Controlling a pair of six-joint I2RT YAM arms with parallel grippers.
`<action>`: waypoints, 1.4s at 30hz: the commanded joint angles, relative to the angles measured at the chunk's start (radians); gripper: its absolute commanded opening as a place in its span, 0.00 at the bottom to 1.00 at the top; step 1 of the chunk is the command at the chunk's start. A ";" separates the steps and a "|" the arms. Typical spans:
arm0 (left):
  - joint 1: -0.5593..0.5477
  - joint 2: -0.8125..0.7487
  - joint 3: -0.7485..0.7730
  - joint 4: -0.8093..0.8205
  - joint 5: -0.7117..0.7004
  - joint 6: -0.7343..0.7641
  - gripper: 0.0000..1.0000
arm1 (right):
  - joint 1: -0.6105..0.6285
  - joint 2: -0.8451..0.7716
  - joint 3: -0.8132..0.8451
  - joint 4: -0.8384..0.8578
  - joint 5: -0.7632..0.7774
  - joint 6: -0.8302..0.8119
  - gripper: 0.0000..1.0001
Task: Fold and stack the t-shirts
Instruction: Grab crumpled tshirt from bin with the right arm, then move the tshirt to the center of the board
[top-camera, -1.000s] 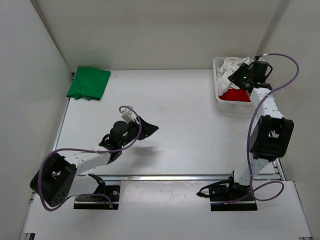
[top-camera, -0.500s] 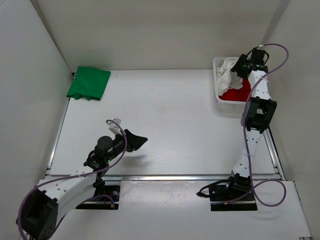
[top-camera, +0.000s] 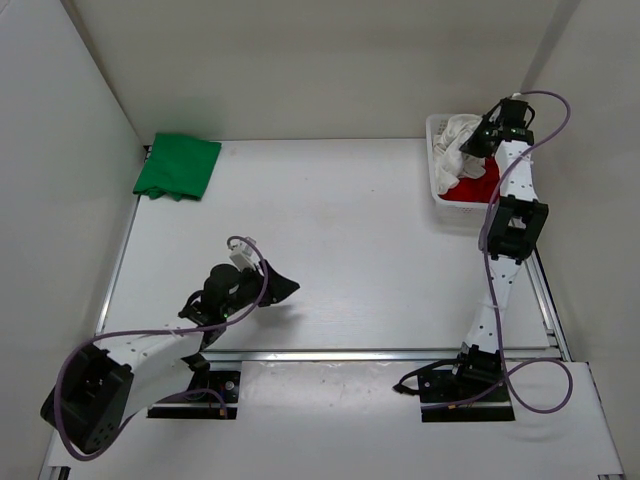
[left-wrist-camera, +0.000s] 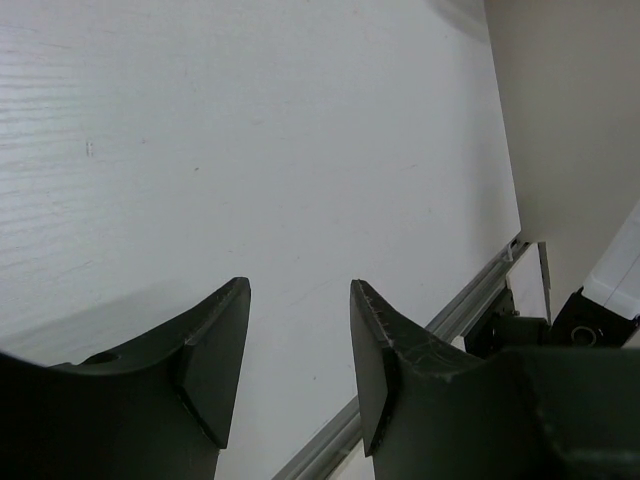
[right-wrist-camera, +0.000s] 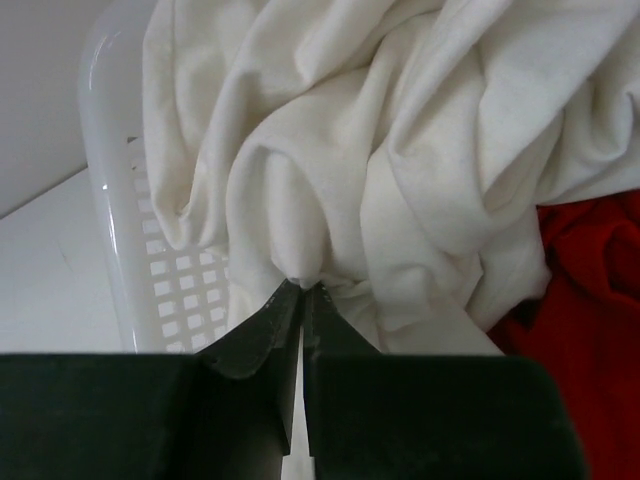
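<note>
White bench (top-camera: 350, 230) under me, matte, faint grain. Plain off-white panels box me in: back wall (top-camera: 320, 70), left wall (top-camera: 50, 200), right wall (top-camera: 600, 200). Metal rail (top-camera: 380, 352) runs along the bench's near edge. Light is even, shadows soft.

Soft matt cloth white t-shirt (right-wrist-camera: 400, 150); glossy plastic basket (right-wrist-camera: 160, 280); table (left-wrist-camera: 250, 120) matt, perhaps faintly grained.

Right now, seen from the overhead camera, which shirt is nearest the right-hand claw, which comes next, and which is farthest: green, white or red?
1. White t-shirt: in the basket at the far right, pinched in the right gripper.
2. Red t-shirt: in the same basket, beside and partly under the white one.
3. Green t-shirt: folded, far across on the left side.
</note>
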 joint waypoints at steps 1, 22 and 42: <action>-0.025 0.024 0.061 0.031 0.005 0.003 0.55 | -0.005 -0.130 0.068 -0.028 -0.040 0.001 0.00; 0.127 0.154 0.203 0.014 0.117 -0.038 0.54 | 0.331 -1.194 -0.413 0.413 -0.135 0.037 0.00; 0.376 -0.047 0.115 -0.145 0.093 0.005 0.56 | 0.295 -0.805 -1.242 0.933 -0.608 0.349 0.22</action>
